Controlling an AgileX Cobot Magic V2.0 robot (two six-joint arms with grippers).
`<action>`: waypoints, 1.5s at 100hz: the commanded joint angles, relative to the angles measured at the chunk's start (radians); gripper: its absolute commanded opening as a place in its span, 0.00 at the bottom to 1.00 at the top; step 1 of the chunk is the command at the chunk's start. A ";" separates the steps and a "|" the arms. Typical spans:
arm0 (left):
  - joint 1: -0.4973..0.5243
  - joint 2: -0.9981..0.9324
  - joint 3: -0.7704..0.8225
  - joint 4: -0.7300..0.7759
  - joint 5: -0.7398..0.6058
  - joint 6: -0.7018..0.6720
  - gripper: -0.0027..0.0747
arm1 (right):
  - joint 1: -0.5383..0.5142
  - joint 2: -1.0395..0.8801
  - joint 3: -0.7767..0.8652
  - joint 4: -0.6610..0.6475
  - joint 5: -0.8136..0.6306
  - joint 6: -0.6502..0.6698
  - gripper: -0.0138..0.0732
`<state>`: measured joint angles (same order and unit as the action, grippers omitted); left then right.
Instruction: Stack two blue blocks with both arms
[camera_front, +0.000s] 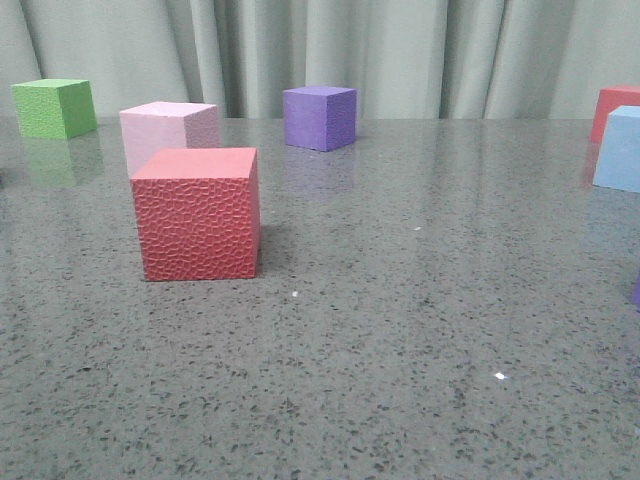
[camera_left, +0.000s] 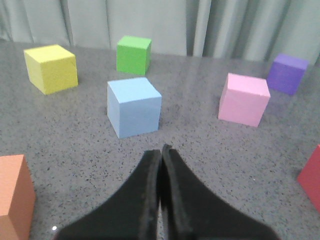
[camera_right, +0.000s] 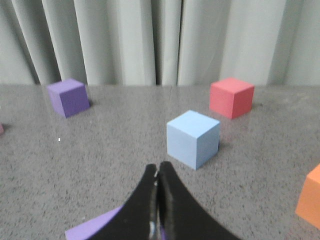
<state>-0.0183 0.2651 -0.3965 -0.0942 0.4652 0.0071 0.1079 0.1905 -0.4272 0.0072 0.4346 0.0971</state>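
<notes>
One pale blue block (camera_left: 134, 106) sits on the table ahead of my left gripper (camera_left: 161, 151), which is shut and empty, a short way off the block. The other pale blue block (camera_right: 193, 138) sits ahead and slightly to one side of my right gripper (camera_right: 158, 170), also shut and empty. That second block shows at the right edge of the front view (camera_front: 620, 148). Neither gripper shows in the front view.
The front view shows a textured red cube (camera_front: 198, 212), a pale pink cube (camera_front: 168, 132), a green cube (camera_front: 55, 107) and a purple cube (camera_front: 319, 116). A yellow cube (camera_left: 51, 68) and an orange cube (camera_left: 15, 192) lie near the left arm. A purple block (camera_right: 92, 229) lies under the right gripper.
</notes>
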 joint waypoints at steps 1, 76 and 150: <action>-0.006 0.108 -0.127 -0.015 0.049 -0.007 0.01 | 0.000 0.083 -0.113 0.006 0.036 -0.006 0.02; -0.006 0.492 -0.448 -0.025 0.364 -0.007 0.01 | 0.000 0.379 -0.368 0.075 0.296 -0.006 0.02; -0.006 0.492 -0.448 -0.025 0.379 0.004 0.88 | 0.000 0.379 -0.368 0.079 0.294 -0.006 0.82</action>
<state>-0.0183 0.7584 -0.8121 -0.1038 0.8960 0.0110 0.1079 0.5596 -0.7618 0.0788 0.8052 0.0971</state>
